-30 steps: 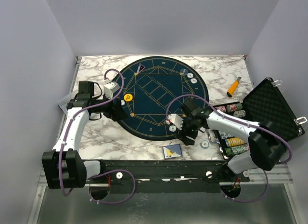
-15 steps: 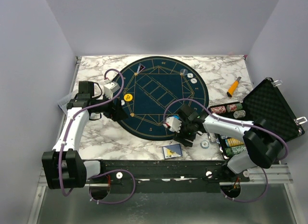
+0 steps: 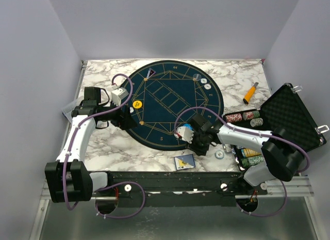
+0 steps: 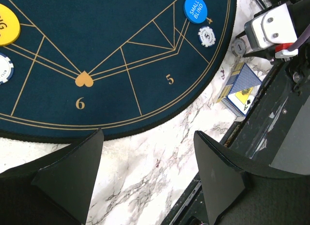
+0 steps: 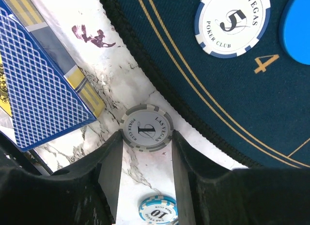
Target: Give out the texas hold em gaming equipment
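Overhead, the right gripper [image 3: 199, 142] is seen lowered at the near right rim of the round blue mat [image 3: 170, 103], but what lies between its fingers is hidden by the wrist. That is supplied by the right wrist view: a grey chip [image 5: 146, 128] marked 1 is pinched where it lies flat on the marble table [image 5: 145, 174], just off the mat's rim, with both fingers pressed against its edge. A chip marked 5 [image 5: 231, 22] and a blue disc [image 5: 298, 31] are shown on the mat beyond it. A chip marked 10 [image 5: 157, 209] lies on the marble nearer the wrist, and a pack of cards [image 5: 43, 84] lies to one side.

The left gripper [image 4: 147, 138] is held with its jaws spread wide and nothing between them, over the mat's near left edge. A yellow disc [image 4: 7, 24] is caught at the corner of the left wrist view. Only the overhead view takes in the black case [image 3: 291, 116] and the orange-handled tool [image 3: 250, 93] at the right.
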Controlling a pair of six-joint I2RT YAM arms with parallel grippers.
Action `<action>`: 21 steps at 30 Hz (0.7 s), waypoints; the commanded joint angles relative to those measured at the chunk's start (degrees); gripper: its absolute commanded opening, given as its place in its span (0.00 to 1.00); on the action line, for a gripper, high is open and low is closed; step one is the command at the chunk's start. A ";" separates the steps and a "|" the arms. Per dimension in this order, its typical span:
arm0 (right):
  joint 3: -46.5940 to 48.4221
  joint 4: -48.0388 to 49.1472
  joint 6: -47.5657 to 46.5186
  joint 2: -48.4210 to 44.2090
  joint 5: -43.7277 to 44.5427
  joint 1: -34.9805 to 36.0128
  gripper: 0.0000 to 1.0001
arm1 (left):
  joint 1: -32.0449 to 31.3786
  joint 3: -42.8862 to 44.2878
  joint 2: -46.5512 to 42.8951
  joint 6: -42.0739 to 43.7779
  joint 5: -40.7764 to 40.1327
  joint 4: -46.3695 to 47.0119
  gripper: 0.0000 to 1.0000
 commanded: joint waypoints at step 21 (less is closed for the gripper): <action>8.04 0.65 1.14 -0.10 2.32 -1.72 0.19 | 0.42 0.45 0.49 0.18 1.27 0.00 0.78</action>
